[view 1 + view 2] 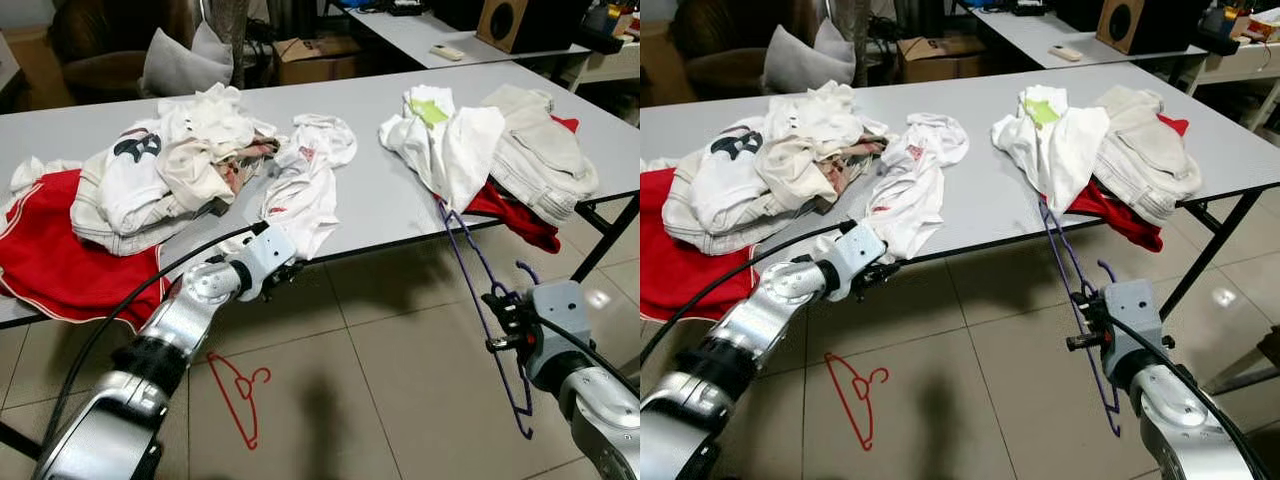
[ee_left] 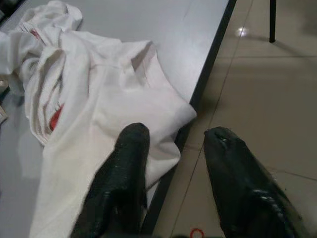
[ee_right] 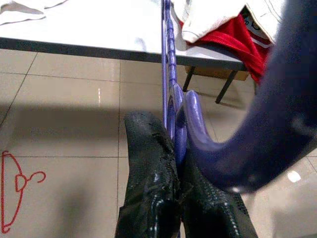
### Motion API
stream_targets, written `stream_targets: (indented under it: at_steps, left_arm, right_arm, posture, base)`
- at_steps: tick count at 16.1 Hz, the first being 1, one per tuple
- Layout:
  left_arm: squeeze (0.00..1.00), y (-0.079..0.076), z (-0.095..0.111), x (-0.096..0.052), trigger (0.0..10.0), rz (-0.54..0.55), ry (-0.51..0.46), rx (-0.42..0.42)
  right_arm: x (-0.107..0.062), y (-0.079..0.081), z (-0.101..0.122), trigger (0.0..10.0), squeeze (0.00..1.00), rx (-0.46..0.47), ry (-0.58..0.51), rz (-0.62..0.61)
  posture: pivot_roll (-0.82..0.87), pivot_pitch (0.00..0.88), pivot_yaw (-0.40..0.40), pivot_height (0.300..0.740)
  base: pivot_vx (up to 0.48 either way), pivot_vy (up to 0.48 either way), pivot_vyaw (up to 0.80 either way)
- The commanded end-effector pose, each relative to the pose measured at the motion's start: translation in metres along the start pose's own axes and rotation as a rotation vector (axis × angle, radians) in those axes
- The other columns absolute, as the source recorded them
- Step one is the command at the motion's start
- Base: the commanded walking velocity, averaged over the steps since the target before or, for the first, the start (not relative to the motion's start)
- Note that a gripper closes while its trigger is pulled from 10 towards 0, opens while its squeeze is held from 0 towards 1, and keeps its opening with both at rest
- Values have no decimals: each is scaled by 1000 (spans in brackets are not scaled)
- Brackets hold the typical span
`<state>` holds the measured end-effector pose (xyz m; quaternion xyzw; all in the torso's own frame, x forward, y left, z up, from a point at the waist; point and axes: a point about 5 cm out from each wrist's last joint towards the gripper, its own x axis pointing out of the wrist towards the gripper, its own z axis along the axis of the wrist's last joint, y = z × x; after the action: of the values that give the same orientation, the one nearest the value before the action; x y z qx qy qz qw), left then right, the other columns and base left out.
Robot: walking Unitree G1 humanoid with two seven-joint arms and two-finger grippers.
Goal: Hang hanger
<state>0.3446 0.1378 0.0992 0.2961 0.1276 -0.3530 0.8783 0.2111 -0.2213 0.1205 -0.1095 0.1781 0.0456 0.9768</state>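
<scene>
A purple hanger [image 1: 492, 318] runs from the white garment [image 1: 445, 145] at the table edge down toward the floor. My right gripper [image 1: 503, 320] is shut on it near its hook, below the table's front edge; the wrist view shows both fingers [image 3: 153, 188] pressed on the purple hanger [image 3: 171, 94]. My left gripper [image 1: 290, 268] stands open at the table's front edge, beside the hanging corner of a white shirt [image 1: 305, 180]. In the left wrist view its fingers [image 2: 124, 173] straddle the table edge with the white shirt [image 2: 99, 114] under one. A red hanger [image 1: 238, 393] lies on the tiled floor.
The grey table [image 1: 380, 205] carries piles of clothes: white and red ones [image 1: 120, 190] at the left, cream and red ones [image 1: 535, 160] at the right. Table legs [image 1: 605, 235] stand at the right. A second table, a cardboard box [image 1: 315, 58] and a speaker sit behind.
</scene>
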Motion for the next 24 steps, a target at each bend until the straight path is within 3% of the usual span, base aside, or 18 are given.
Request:
stream_targets:
  at_steps: [1, 2, 3, 4, 13, 16, 17, 18, 19, 23, 24]
  left_arm:
    - [0, -2, -2, 4, 2941, -11, 24, 10]
    - [0, -4, -4, 5, 3373, -17, 30, -4]
    - [0, -7, -5, 7, 2863, -24, 28, -20]
    - [0, -8, -5, 7, 0, -29, 22, -33]
    - [0, -6, 17, 15, 0, -24, -129, -226]
    - [0, 6, 51, 10, 0, 3, -372, -334]
    - [0, 14, 57, 4, 10000, 59, -430, -386]
    - [0, 19, 62, -3, 10000, 79, -494, -464]
    - [1000, 20, 62, -12, 10000, 87, -529, -470]
    - [1000, 11, 48, -53, 10000, 188, -509, -461]
    - [1000, 11, 45, -57, 10000, 221, -495, -457]
  right_arm:
    - [-1, -1, 5, 10000, 0, -9, -22, -2]
    - [-1, 0, 5, 10000, 0, -10, -21, 1]
    - [-1, -1, 5, 10000, 0, -11, -22, 2]
    - [-1, 0, 6, 10000, 0, -12, -22, 3]
    - [4, 0, 8, 10000, 0, -30, -27, 15]
    - [4, -1, 10, 10000, 0, -28, -40, 4]
    - [4, -1, 14, 10000, 0, -14, -77, -14]
    - [3, -2, 23, 10000, 0, 24, -138, -33]
    - [3, -1, 34, 10000, 0, 68, -204, -35]
    - [7, 13, 48, 10000, 0, 103, -313, 17]
    - [7, 16, 49, 10000, 0, 131, -325, 34]
  posture:
    - [-265, 0, 26, 740]
    - [-265, 0, 26, 740]
    - [-265, 0, 24, 740]
    - [-265, 0, 24, 740]
    - [-258, 0, 6, 740]
    - [-260, 0, 11, 740]
    - [-259, 0, 13, 740]
    - [-257, 0, 15, 740]
    - [-258, 0, 18, 740]
    - [-255, 0, 17, 740]
    - [-255, 0, 17, 740]
  base:
    - [0, 0, 0]
    - [0, 0, 0]
    - [0, 0, 0]
    - [0, 0, 0]
    - [0, 0, 0]
    - [0, 0, 0]
    - [0, 0, 0]
    - [0, 0, 0]
    - [0, 0, 0]
    - [0, 0, 0]
    - [0, 0, 0]
